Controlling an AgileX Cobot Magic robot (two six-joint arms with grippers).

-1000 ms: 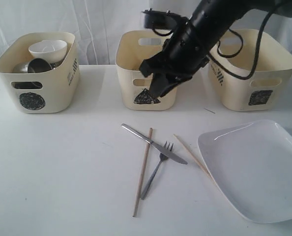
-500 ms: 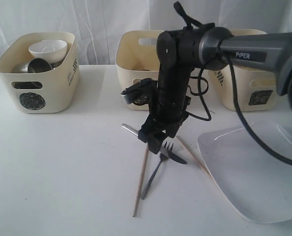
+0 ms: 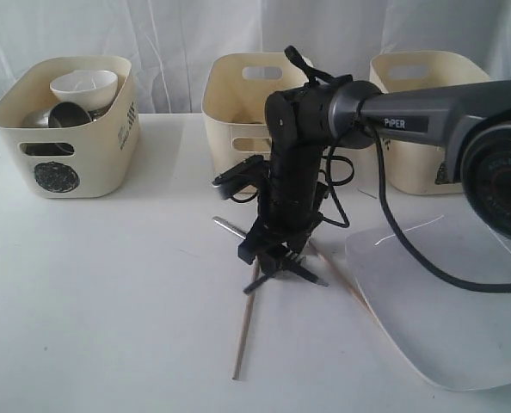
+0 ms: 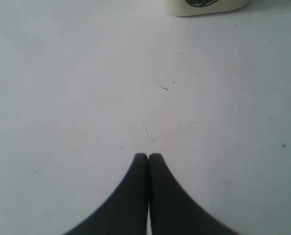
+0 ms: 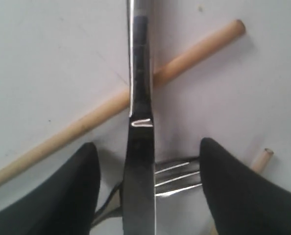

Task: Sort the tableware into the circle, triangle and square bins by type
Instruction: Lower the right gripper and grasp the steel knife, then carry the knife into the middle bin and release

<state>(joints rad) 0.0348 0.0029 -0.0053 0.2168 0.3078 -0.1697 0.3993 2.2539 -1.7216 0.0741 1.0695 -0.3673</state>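
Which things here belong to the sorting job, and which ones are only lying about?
Belong to the job: knife, fork, near chopstick, chopstick by the plate, white plate, white bowl, steel mug, circle bin, middle bin, right bin.

Only surroundings: curtain, table.

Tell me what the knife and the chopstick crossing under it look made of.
Knife: polished steel by its look, given the dark mirror-like sheen with bright glints along the edge. Chopstick: apparently bare wood or bamboo, an even matte tan with no shine.
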